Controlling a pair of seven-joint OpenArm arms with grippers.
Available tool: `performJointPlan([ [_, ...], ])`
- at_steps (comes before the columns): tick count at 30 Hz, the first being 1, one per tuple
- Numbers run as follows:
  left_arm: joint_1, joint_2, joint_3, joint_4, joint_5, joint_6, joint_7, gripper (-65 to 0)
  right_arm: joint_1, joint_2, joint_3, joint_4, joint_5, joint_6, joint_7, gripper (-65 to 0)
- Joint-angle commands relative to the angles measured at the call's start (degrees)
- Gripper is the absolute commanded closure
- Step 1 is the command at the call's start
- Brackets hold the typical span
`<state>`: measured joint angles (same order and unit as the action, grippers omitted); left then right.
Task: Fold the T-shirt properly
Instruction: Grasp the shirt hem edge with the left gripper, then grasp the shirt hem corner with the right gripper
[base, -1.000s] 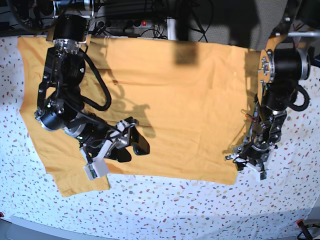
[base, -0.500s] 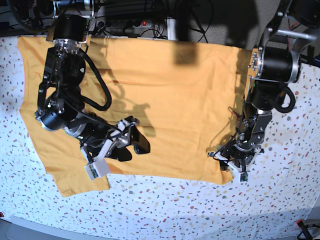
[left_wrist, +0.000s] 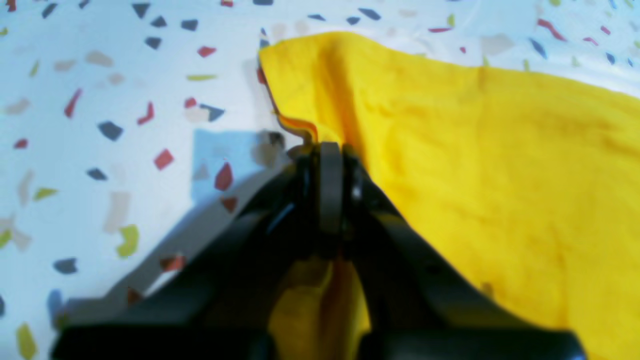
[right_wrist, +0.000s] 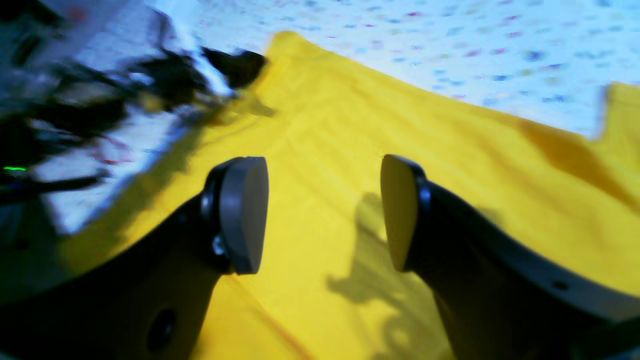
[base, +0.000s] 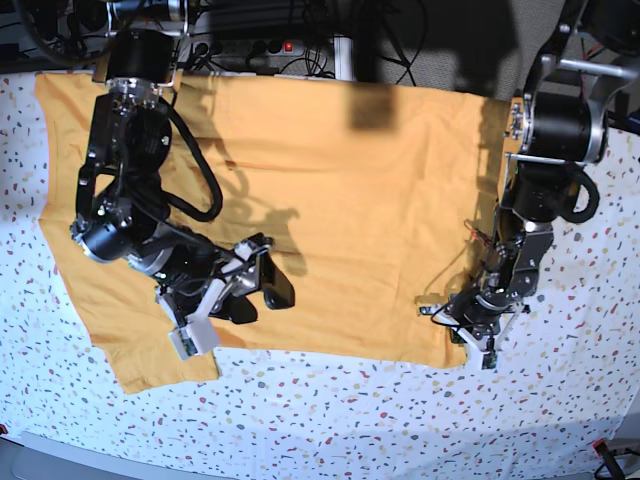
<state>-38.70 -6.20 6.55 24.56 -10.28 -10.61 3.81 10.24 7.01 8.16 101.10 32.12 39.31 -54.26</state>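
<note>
Tablecloth (base: 330, 410), T-shirt (base: 340, 220) corner in left claw (left_wrist: 330, 150)

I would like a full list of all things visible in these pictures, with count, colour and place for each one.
Plain orange-yellow cotton T-shirt: one, orange-yellow, spread flat on the table, its corner pinched at the base view's lower right.
White speckled tablecloth: one, white with coloured flecks, under the T-shirt.
Black cables and power strip: several, dark, behind the table's far edge.
Left end effector: one, black, shut on the T-shirt's corner.
Right end effector: one, black, open, above the T-shirt, holding nothing.
</note>
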Motion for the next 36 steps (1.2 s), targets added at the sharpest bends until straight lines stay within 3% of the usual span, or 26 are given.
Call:
performJointPlan([
  [1,-2.3,-0.5,0.0,2.6,-0.2,-0.2,-0.9,0.0,1.6,0.3,0.2,1.0,-1.2,0.7,3.7,-35.6],
  [3,-2.3,-0.7,0.0,4.7,-0.2,-0.3,0.8,0.0,2.4,0.3,0.9,1.0,-6.9,0.7,7.3,-35.6],
  [7,-2.2,-0.6,0.0,5.7,-0.2,-0.3,1.6,0.0,5.8,0.3,4.0,0.3,-15.2,-1.9,7.8,-35.6],
  [12,-2.2,-0.7,0.0,5.7,-0.2,-0.3,1.9,0.0,10.0,1.4,8.5,-7.4,-20.2,-4.8,10.8,-35.6],
  [19,-2.2,-0.6,0.0,5.7,-0.2,-0.3,2.2,0.0,21.2,9.9,7.9,-36.3,-21.8,-4.8,15.3,-35.6],
  [22,-2.2,-0.6,0.0,5.7,-0.2,-0.3,2.2,0.0,26.8,13.4,7.9,-48.8,-25.3,-4.9,19.2,-35.6],
  [25,-2.2,-0.7,0.0,5.7,-0.2,-0.3,2.3,0.0,30.6,16.6,7.9,-58.8,-28.9,-7.4,23.0,-35.6],
  [28,-2.2,-0.6,0.0,5.7,-0.2,-0.3,2.4,0.0,31.3,19.4,7.9,-64.8,-29.5,-12.7,25.2,-35.6],
  [36,-2.2,-0.5,0.0,5.7,-0.2,-0.3,2.4,0.0,29.2,23.7,7.9,-72.4,-31.4,-13.4,26.9,-35.6],
])
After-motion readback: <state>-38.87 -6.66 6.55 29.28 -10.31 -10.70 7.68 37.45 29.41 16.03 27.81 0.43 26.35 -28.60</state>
